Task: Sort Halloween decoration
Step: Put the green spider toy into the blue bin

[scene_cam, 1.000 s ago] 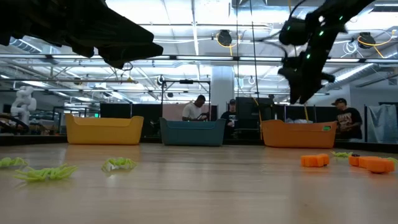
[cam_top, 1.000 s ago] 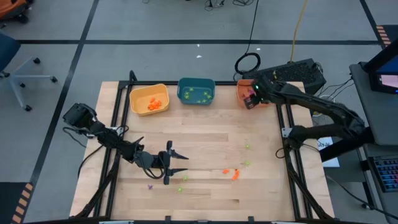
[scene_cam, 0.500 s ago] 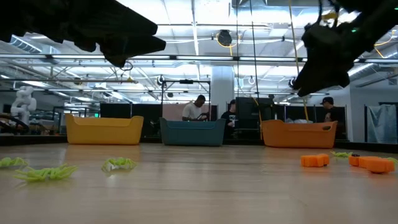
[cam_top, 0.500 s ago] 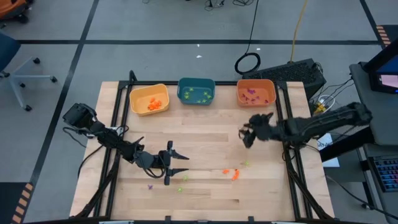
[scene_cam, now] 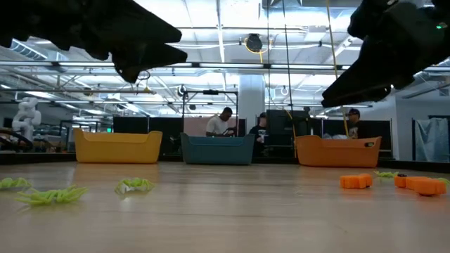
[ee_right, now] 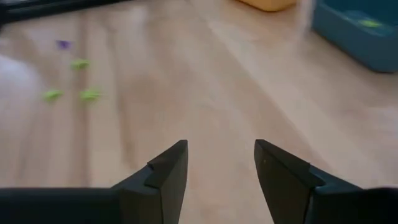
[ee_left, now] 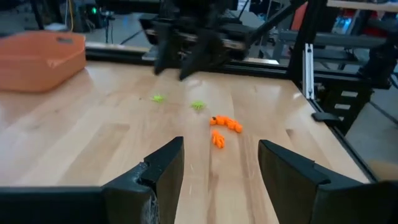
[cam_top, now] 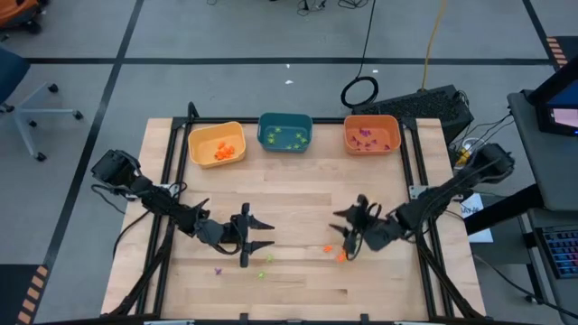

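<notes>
The Halloween decoration lies scattered on the wooden table: two orange trinkets [cam_top: 340, 254], small green ones [cam_top: 265, 264] and a purple one [cam_top: 217, 269]. My left gripper [cam_top: 269, 236] hovers open over the table's near-left part and points toward the right edge. The green trinkets lie just near-side of it. My right gripper [cam_top: 347, 233] hovers open over the table just far-side of the orange trinkets, pointing toward the left edge. The left wrist view shows the orange trinkets [ee_left: 224, 124] ahead of my open fingers, with two green ones [ee_left: 198, 105] beyond. The right wrist view shows green trinkets [ee_right: 90, 94] and a purple one [ee_right: 62, 43] far ahead.
Three bins stand in a row along the far edge: yellow [cam_top: 217, 144] holding orange pieces, teal [cam_top: 285, 133] holding green pieces, orange [cam_top: 371, 134] holding purple pieces. Bare wood lies between the bins and the grippers. People stand beyond the table in the low view.
My right gripper has swung from over the orange bin at the far right toward the near edge and down. It has turned and now points toward the left edge beside the orange trinkets. It stays open. The trinkets have not moved.
</notes>
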You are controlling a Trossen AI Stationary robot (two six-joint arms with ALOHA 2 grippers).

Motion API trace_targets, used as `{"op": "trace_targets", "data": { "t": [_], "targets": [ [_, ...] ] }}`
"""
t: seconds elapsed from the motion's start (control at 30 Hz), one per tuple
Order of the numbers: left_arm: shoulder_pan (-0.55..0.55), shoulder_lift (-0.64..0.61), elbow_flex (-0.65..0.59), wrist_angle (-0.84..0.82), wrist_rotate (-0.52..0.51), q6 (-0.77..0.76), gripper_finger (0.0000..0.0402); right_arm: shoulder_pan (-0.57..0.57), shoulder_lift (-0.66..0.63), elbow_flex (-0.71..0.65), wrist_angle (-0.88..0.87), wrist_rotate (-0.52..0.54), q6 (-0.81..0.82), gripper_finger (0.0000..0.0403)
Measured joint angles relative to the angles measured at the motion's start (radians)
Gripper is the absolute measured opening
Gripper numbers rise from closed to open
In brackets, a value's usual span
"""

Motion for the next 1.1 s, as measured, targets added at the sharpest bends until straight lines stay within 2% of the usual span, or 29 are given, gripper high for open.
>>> {"op": "trace_targets", "data": {
  "t": [0.2,0.3,0.4,0.57,0.67,0.87,1.1],
  "targets": [
    [-0.045,0.0,0.001,-0.057,0.001,-0.095,0.0205,0.078,0.166,0.0,0.228,0.025,-0.042,0.0171],
    [-0.09,0.0,0.027,-0.142,0.0,-0.156,0.0205,0.108,0.229,0.001,0.299,0.023,-0.044,0.0171],
    [-0.143,0.0,0.085,-0.289,-0.006,-0.201,0.0205,0.14,0.284,0.001,0.355,0.022,-0.05,0.0171],
    [-0.193,0.0,0.197,-0.625,-0.058,-0.345,0.0205,0.178,0.365,0.001,0.465,0.024,-0.113,0.0171],
    [-0.204,0.001,0.228,-0.733,-0.061,-0.434,0.0205,0.187,0.41,0.001,0.535,0.025,-0.123,0.0171],
    [-0.232,0.006,0.235,-0.753,-0.041,-0.506,0.0205,0.202,0.478,0.001,0.652,0.021,-0.143,0.0171],
    [-0.273,0.006,0.235,-0.792,0.001,-0.554,0.0205,0.208,0.496,0.002,0.684,0.02,-0.113,0.0171]
  ]
}}
